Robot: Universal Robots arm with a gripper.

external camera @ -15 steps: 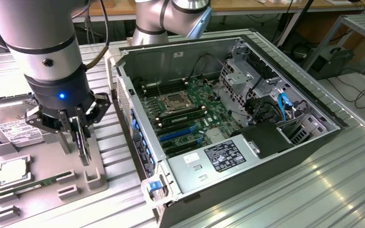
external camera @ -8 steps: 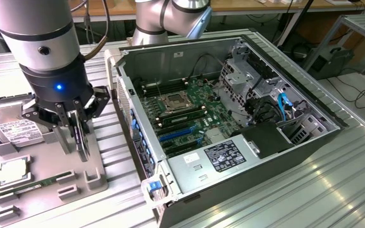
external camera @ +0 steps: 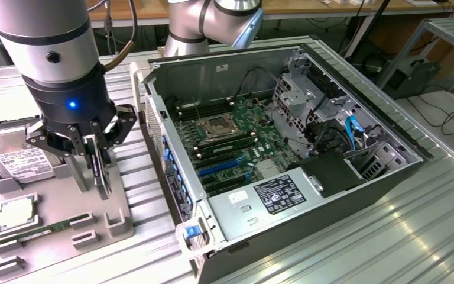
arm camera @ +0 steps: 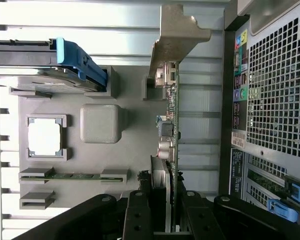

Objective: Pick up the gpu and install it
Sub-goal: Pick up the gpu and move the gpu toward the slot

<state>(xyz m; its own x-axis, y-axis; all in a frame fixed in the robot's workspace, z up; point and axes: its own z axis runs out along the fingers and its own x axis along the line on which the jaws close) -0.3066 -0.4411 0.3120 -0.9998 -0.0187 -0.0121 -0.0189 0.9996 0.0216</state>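
STEP: pick-up; your hand (external camera: 91, 155) is clenched on the gpu (external camera: 103, 180) | WHERE: card edge-on between the fingers, grey fixture (external camera: 61, 201) just under the hand, open case (external camera: 306, 234) beside it | NEXT NEEDS: probably a straight, upright lift.

This looks like a robotics lab or test workshop from where I stand. A robot arm (external camera: 49, 35) hangs over a slatted aluminium bench (external camera: 416, 236). There's an opened computer case (external camera: 369, 177) (motherboard (external camera: 235, 139) bare), a grey parts fixture (external camera: 120, 210), and loose cables (external camera: 444, 112) beyond.
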